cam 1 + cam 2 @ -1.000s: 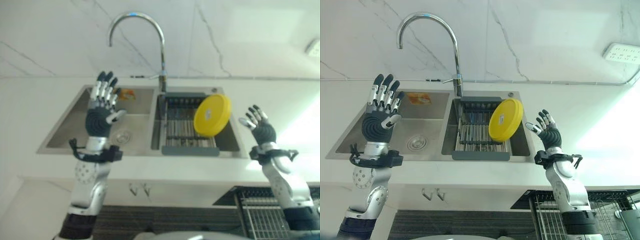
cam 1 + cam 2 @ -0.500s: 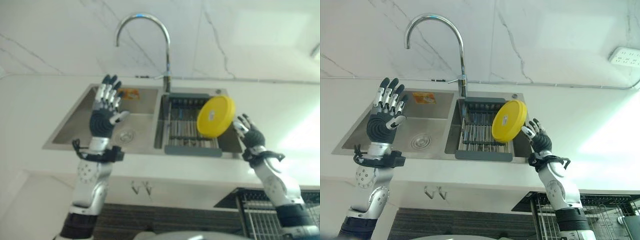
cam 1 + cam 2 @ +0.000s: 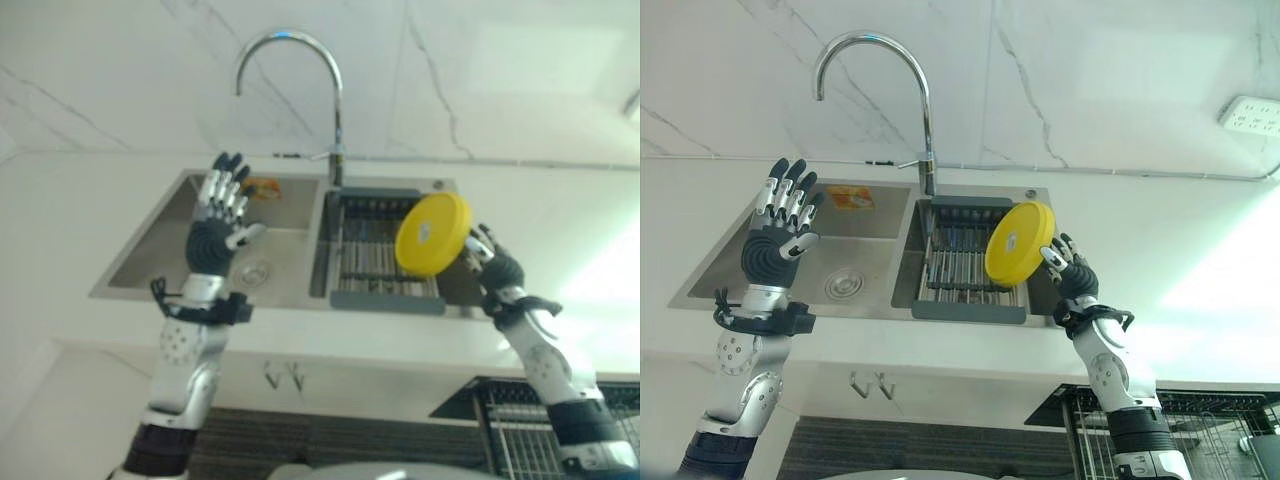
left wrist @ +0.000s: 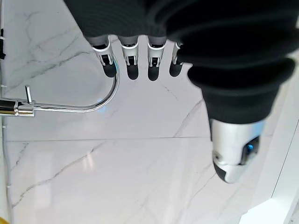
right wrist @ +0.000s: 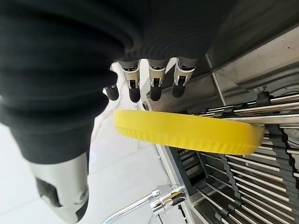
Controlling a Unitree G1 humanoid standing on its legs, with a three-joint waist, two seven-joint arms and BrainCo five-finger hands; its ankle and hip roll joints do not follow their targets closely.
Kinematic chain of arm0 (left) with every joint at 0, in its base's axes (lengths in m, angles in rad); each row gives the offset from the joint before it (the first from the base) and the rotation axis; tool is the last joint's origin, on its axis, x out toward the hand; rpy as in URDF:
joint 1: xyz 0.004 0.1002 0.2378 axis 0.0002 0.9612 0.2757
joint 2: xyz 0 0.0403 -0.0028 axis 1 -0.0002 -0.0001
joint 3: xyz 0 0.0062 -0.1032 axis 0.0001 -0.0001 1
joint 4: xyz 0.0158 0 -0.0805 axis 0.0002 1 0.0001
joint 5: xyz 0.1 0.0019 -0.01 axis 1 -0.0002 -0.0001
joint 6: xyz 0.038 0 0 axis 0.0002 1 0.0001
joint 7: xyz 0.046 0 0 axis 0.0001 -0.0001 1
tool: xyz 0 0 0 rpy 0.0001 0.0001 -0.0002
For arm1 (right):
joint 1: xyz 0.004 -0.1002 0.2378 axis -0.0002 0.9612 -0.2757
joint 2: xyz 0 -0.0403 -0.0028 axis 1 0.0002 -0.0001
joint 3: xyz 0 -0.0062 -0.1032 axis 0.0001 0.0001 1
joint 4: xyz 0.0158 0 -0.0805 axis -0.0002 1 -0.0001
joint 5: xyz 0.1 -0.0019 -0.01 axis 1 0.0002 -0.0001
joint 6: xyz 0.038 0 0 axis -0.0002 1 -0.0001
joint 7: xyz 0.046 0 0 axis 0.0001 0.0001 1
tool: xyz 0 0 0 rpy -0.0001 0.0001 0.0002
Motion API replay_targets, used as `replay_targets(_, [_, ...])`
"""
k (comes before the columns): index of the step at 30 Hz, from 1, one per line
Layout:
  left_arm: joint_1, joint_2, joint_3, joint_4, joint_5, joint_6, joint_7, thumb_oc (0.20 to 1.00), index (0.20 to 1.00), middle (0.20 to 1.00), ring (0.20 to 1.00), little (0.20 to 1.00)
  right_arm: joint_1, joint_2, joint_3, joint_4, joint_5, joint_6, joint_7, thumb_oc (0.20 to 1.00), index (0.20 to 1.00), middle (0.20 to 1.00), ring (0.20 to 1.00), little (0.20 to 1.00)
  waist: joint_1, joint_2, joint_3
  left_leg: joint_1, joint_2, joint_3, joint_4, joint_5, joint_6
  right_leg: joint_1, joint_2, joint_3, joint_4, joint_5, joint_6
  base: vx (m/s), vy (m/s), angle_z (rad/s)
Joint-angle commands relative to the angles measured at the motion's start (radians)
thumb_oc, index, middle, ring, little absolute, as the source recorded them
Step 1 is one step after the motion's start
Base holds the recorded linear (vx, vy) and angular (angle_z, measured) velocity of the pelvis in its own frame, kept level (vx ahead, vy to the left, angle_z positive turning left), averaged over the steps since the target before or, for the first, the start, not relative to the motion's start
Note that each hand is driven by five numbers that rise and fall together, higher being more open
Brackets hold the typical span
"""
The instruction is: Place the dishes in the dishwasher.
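A round yellow plate (image 3: 1020,243) stands tilted on edge in the dark drying rack (image 3: 962,272) that fills the right basin of the steel sink (image 3: 715,282). My right hand (image 3: 1071,279) is open right beside the plate's right rim, fingers straight and thumb apart. In the right wrist view the plate's edge (image 5: 187,133) lies just past the fingertips (image 5: 134,95); I cannot tell whether they touch it. My left hand (image 3: 775,255) is raised open over the left basin, holding nothing, its fingers (image 4: 130,53) straight in the left wrist view.
A tall curved faucet (image 3: 923,110) rises between the basins against the marble wall. The left basin has a drain (image 3: 842,286) and an orange sticker (image 3: 853,199). A wire dishwasher rack (image 3: 1200,440) shows below the counter at lower right. A wall socket (image 3: 1250,110) sits far right.
My right hand has moved left, from well apart from the plate to right beside its rim. The view has shifted slightly. The left hand stays raised and open.
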Motion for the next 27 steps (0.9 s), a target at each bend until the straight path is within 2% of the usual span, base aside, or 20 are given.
replay_targets(1, [-0.101, 0.064, -0.014, 0.020, 0.019, -0.034, 0.010, 1.000, 1.000, 1.000, 1.000, 1.000, -0.118, -0.027, -0.022, 0.037, 0.061, -0.022, 0.013, 1.000, 1.000, 1.000, 1.000, 1.000, 0.028, -0.028, -0.012, 0.042, -0.024, 0.059, 0.000, -0.123, 0.017, 0.046, -0.016, -0.025, 0.001, -0.137, 0.003, 0.02, 0.010, 0.06])
replay_targets(15, [-0.126, 0.078, -0.028, 0.032, 0.013, -0.012, 0.026, 1.000, 1.000, 1.000, 1.000, 1.000, -0.189, -0.054, 0.007, 0.152, 0.074, 0.018, 0.007, 1.000, 1.000, 1.000, 1.000, 1.000, 0.050, -0.031, -0.009, 0.042, -0.023, 0.045, 0.000, -0.120, 0.014, 0.057, -0.016, -0.043, 0.001, -0.141, 0.001, 0.01, 0.002, 0.03])
replay_targets(27, [-0.139, 0.082, -0.038, 0.036, 0.010, 0.007, 0.041, 1.000, 1.000, 1.000, 1.000, 1.000, -0.237, -0.070, 0.022, 0.211, 0.085, 0.018, -0.004, 1.000, 1.000, 1.000, 1.000, 1.000, 0.065, -0.031, -0.007, 0.038, -0.024, 0.030, 0.000, -0.117, 0.009, 0.064, -0.014, -0.056, 0.001, -0.146, -0.003, 0.00, 0.004, 0.06])
